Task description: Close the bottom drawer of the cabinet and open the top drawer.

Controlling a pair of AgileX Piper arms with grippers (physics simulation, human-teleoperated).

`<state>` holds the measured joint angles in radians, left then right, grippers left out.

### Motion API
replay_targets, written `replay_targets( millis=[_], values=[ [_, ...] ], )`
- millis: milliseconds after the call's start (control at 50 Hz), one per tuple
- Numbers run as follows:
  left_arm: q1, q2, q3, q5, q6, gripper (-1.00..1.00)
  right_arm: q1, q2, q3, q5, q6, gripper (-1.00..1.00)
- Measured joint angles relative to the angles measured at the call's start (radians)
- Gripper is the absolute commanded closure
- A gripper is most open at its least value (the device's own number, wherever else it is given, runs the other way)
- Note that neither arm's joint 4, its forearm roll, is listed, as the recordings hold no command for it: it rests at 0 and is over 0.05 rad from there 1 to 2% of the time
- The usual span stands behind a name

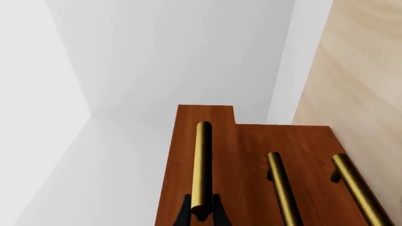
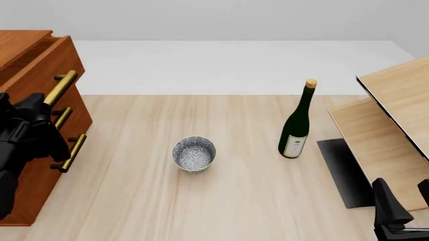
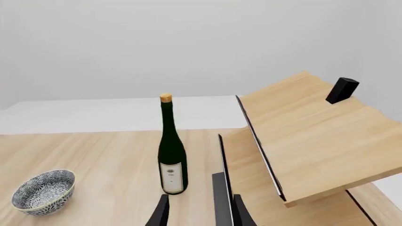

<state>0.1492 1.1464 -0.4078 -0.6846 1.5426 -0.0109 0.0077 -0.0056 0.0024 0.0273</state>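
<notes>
Half the job looks done: on the cabinet (image 2: 30,55), the bottom drawer (image 2: 43,173) sits flush, while the top drawer (image 2: 59,60) juts only partway out, its handle (image 1: 202,165) clamped in the left gripper (image 1: 202,213); the right gripper (image 3: 197,212) idles, unclenched and empty.

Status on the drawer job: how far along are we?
Looks done: the bottom drawer sits flush with the middle one. In hand: the top drawer juts out from the cabinet, and the left end effector grips its handle. Left: the rest of the pull, if any. The right end effector is idle near the bottle.
</notes>
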Motion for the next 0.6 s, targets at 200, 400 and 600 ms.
replay_targets(
  millis=[200,400,600],
  values=[
    [-0.012,-0.004,0.001,0.003,0.003,1.00,0.000,-0.001,0.000,0.001,0.001,-1.00],
    [-0.017,-0.003,0.003,0.001,0.004,1.00,0.000,-0.002,0.000,0.001,0.002,-1.00],
    [-0.020,-0.009,0.007,-0.006,0.005,-1.00,0.000,-0.002,0.000,0.001,0.001,-1.00]
  ],
)
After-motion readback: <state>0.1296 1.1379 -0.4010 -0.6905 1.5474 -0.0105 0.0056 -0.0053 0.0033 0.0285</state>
